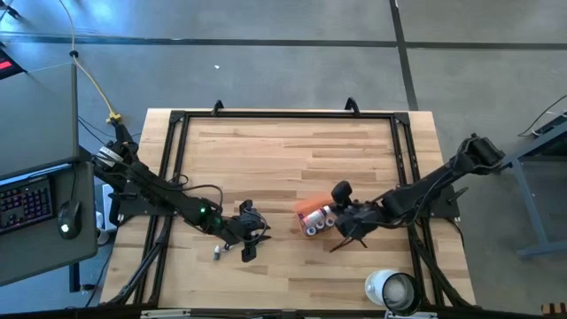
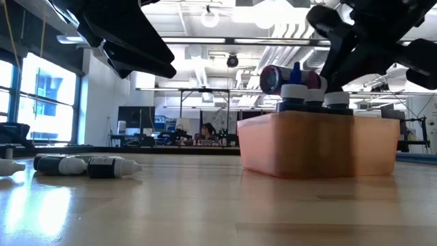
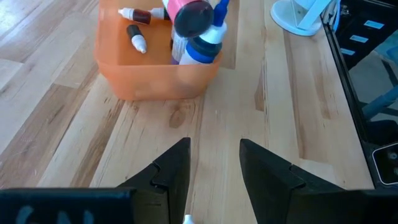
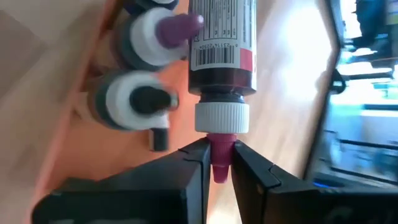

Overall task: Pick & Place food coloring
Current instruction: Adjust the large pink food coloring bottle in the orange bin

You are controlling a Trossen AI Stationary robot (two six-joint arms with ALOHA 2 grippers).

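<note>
The orange tray sits mid-table and holds several small dropper bottles: some stand upright, and two lie on its floor. My right gripper is over the tray, shut on a bottle with dark magenta contents. My left gripper is open, low over the table to the tray's left, with its fingers pointing at the tray. A few more bottles lie on their sides on the wood near the left gripper; one shows beside it. My right gripper pinches the bottle's pointed magenta cap tip between its two fingers, just below the white ribbed collar. The fingers slant down from the table's right. The bottle sticks out level beyond the fingertips, lifted clear above the standing bottles, base leading.
A large white round cup stands near the table's near edge, right of centre. A black frame runs around the tabletop. Bare wood lies between the left gripper and the tray and across the far half of the table.
</note>
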